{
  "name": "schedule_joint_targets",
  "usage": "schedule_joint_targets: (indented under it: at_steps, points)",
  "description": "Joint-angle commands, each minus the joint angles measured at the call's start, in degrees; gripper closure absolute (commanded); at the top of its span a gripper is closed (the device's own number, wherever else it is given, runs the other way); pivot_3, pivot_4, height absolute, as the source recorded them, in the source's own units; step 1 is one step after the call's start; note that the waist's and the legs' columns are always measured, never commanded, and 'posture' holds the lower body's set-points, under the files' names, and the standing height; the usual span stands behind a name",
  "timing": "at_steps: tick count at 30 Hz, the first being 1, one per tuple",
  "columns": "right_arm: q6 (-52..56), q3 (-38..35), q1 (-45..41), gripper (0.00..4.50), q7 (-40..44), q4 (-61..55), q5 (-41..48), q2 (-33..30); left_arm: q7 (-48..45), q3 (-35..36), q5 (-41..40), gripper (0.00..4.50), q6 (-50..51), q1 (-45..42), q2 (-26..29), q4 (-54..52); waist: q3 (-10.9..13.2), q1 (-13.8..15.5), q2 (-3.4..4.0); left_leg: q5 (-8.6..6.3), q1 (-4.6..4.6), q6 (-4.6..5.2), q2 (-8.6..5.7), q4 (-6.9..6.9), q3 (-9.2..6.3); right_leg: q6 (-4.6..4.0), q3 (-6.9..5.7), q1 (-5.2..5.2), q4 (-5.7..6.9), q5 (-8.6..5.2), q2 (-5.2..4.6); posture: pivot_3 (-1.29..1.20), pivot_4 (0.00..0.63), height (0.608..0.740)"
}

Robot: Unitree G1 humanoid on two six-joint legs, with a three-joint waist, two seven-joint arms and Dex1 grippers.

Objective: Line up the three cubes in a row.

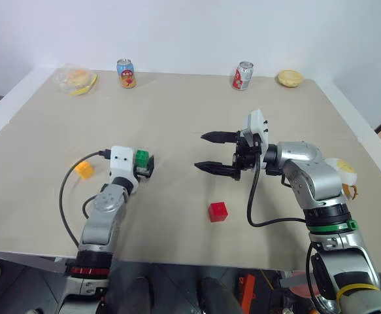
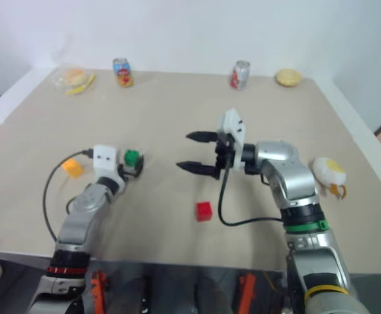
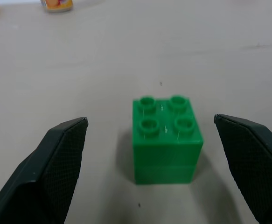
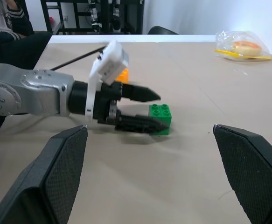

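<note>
Green cube (image 3: 166,140) between left claw (image 3: 154,163) fingers

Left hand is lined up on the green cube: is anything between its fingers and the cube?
Nothing visible. The left hand is open, and the green cube sits on bare table just ahead of the gap between the fingers, with clear space on both sides. No finger touches it yet.
</note>
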Motion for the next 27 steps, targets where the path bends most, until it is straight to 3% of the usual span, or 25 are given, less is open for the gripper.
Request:
schedule_joint_targets:
  at_steps: [1,3,4,10,11,14,17,19,22,27]
  points:
    - [-0.80,-0.73,-0.94,0.04,-0.64,-1.40,0.27,0.27,0.59,0.21,0.87,0.00,0.11,-2.37,0.21,1.34,0.00,0.00,0.00,0.00,-0.01,0.00,0.00,0.00,-0.01,0.00,0.00,-0.01,0.00,0.00,0.01,0.00,0.150,0.733]
    - [-0.79,-0.82,-0.75,0.04,-0.77,-1.59,0.21,0.28,0.52,0.29,0.82,0.00,-0.30,-3.16,0.11,2.02,0.00,0.00,0.00,0.00,-0.01,0.00,0.00,-0.01,-0.02,0.00,-0.01,0.00,0.00,0.00,0.01,0.00,0.150,0.733]
    - [-0.79,-0.82,-0.59,0.00,-0.82,-1.74,0.22,0.22,0.36,0.15,0.85,0.53,-0.42,-3.43,0.12,2.18,0.00,0.00,0.00,0.00,0.00,0.00,0.00,0.00,-0.02,0.01,-0.01,0.01,0.00,0.00,0.00,0.00,0.150,0.733]
    - [-0.61,-0.87,0.12,0.00,-0.95,-2.41,0.30,-0.13,-0.50,-0.65,1.12,2.55,-0.54,-3.80,0.18,3.02,0.00,-0.01,0.00,0.01,0.00,-0.01,0.00,-0.01,-0.02,0.00,-0.01,0.00,0.00,0.00,0.00,0.00,0.150,0.733]
    - [-0.63,-0.83,0.20,0.00,-0.95,-2.49,0.23,-0.19,-0.55,-0.62,1.11,3.08,-0.43,-3.77,0.18,3.07,0.00,0.00,0.00,0.00,0.00,-0.01,0.00,-0.01,-0.01,0.01,-0.01,0.00,0.00,0.00,0.00,0.00,0.150,0.733]
    - [-0.79,-0.81,0.55,0.00,-0.90,-2.90,0.02,-0.53,-1.63,-0.99,1.09,3.13,-0.17,-3.60,0.61,2.85,0.00,-0.01,0.00,0.00,0.00,-0.01,0.00,-0.01,-0.02,0.01,-0.01,0.00,0.00,0.00,0.00,0.00,0.150,0.733]
    - [0.52,-2.01,1.25,0.00,-0.24,-4.64,1.41,-1.97,-8.71,-2.51,-1.06,3.13,-1.36,-2.62,2.74,-0.04,0.00,-0.01,0.00,0.00,0.00,-0.01,0.00,-0.01,-0.01,0.00,-0.01,0.00,0.00,0.00,0.00,0.00,0.150,0.733]
    - [2.20,-2.89,2.42,0.00,1.03,-6.86,3.03,-3.89,-16.47,-3.75,-4.26,3.13,-2.19,-1.19,5.00,-3.38,0.00,-0.01,0.00,0.00,-0.02,-0.02,0.00,-0.03,-0.01,-0.01,-0.01,-0.02,0.00,-0.02,0.00,0.00,0.150,0.733]
    - [4.09,-2.27,6.87,0.00,6.62,-12.31,4.58,-10.50,-33.53,-7.35,-9.61,3.13,-4.95,3.16,12.41,-10.82,0.00,0.03,0.01,-0.04,-0.06,-0.09,0.00,-0.12,0.00,-0.12,-0.02,-0.06,0.00,-0.13,-0.04,0.00,0.150,0.733]
    - [4.93,-2.94,11.29,0.00,9.10,-17.56,6.02,-16.34,-53.26,-11.17,-14.42,3.13,-8.89,7.80,23.04,-15.40,0.01,-0.17,0.02,-0.19,0.01,-0.23,0.06,-0.18,0.04,-0.43,-0.05,-0.11,0.00,-0.48,-0.05,0.00,0.150,0.733]
